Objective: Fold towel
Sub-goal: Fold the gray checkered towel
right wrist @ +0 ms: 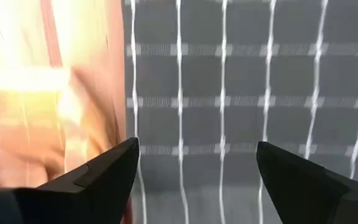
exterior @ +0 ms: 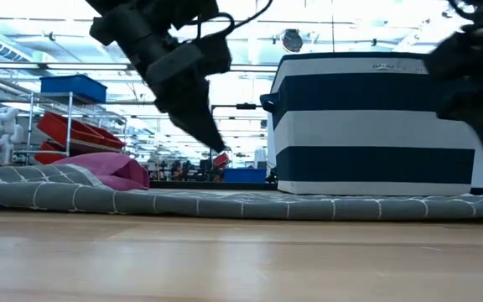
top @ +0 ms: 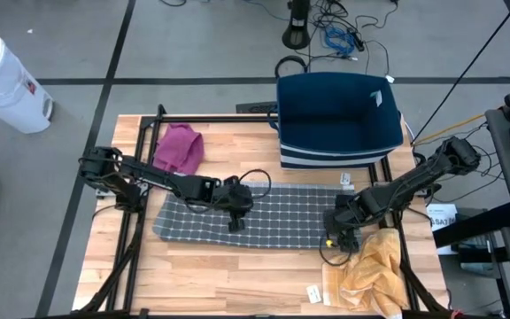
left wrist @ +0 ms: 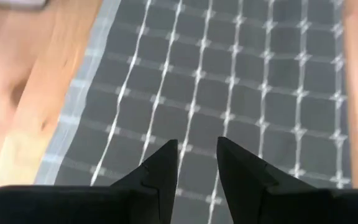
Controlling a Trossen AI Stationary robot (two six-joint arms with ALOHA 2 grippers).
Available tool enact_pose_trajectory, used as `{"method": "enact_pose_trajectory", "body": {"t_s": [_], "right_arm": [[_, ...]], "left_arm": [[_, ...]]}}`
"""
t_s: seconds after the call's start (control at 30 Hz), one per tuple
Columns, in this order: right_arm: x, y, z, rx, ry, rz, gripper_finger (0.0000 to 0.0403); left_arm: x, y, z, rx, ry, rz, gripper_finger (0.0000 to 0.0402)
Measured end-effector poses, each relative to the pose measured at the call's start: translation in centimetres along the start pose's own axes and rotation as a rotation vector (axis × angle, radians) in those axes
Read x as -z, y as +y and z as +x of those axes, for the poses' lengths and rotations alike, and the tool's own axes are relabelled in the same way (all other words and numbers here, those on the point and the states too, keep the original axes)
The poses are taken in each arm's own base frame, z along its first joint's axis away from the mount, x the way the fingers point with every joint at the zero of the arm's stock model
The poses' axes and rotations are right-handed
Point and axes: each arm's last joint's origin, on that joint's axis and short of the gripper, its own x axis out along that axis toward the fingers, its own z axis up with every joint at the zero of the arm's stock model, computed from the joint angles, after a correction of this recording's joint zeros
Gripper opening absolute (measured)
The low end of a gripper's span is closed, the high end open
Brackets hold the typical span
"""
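A grey towel (top: 277,215) with a white grid lies spread flat along the middle of the wooden table (top: 237,275); it also shows in the low view (exterior: 225,204). My left gripper (top: 235,221) hangs above the towel's left half, slanting down, clear of the cloth in the low view (exterior: 216,148). Its fingers stand a narrow gap apart with nothing between them (left wrist: 197,146). My right gripper (top: 339,230) hovers over the towel's right end, pointing nearly straight down, wide open and empty (right wrist: 197,149). The towel's long near edge runs by one of its fingers.
A pink cloth (top: 181,148) lies at the far left of the table. A blue-and-white striped bin (top: 339,120) stands at the far right, just behind the towel. A crumpled tan cloth (top: 374,266) lies at the near right corner, beside the towel's right end.
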Motion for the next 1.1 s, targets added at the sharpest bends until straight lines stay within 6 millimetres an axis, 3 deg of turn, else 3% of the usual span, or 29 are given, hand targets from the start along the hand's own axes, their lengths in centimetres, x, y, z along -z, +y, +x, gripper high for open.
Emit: {"method": "enact_pose_trajectory", "body": {"t_s": [0.2, 0.53, 0.93, 1.1], "right_arm": [[1.4, 0.8, 0.1, 0.025, 0.074, 0.034, 0.0313], [2.4, 2.1, 0.2, 0.007, 0.102, 0.056, 0.0313], [3.8, 1.3, 1.6, 0.074, 0.156, 0.107, 0.0313], [3.9, 1.1, 1.9, 0.089, 0.141, 0.086, 0.0257]], "left_arm": [[-1.0, -0.2, -0.1, 0.021, -0.101, 0.026, 0.0119], [-1.2, -0.2, -0.1, 0.015, -0.124, 0.034, 0.0119], [-1.4, -0.2, -0.1, 0.010, -0.147, 0.031, 0.0119], [-1.5, -0.2, -0.1, 0.011, -0.152, 0.030, 0.0119]]}}
